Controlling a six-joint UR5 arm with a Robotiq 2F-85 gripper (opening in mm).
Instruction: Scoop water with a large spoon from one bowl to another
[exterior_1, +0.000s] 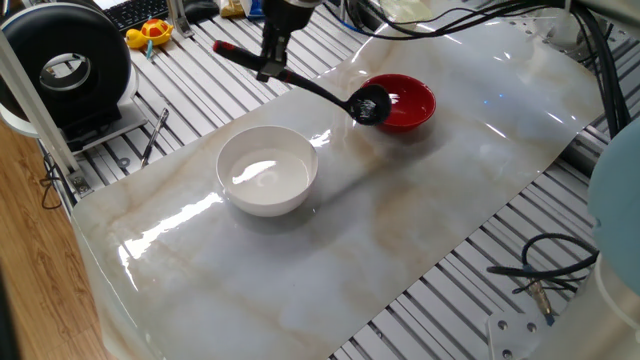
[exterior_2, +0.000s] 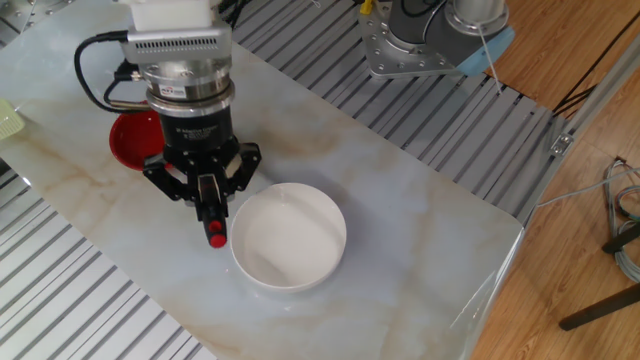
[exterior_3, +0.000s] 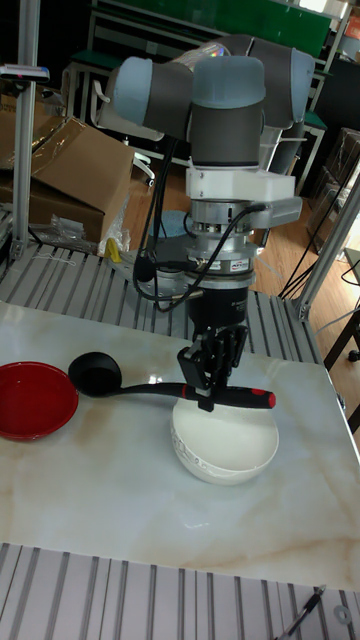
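Observation:
My gripper (exterior_1: 272, 66) is shut on the thin handle of the large spoon (exterior_1: 369, 105), a black ladle with a red end. It holds the ladle roughly level above the table. The scoop hangs at the left rim of the red bowl (exterior_1: 408, 101), with a small glint inside it. The white bowl (exterior_1: 267, 171) stands nearer the camera and holds water (exterior_1: 258, 176), seen as a glossy sheen. From the other side, the gripper (exterior_2: 211, 196) hides most of the ladle, and the red bowl (exterior_2: 127, 141) sits behind it. The tall view shows the gripper (exterior_3: 211, 384), scoop (exterior_3: 95, 374) and white bowl (exterior_3: 226, 451).
A marble-look sheet (exterior_1: 420, 200) covers the slatted table. A black round device (exterior_1: 65, 65), a yellow toy (exterior_1: 150, 33) and a small tool (exterior_1: 154, 135) lie at the left. Cables (exterior_1: 545, 272) trail at the right, and the arm's base (exterior_2: 430, 35) stands at the far edge.

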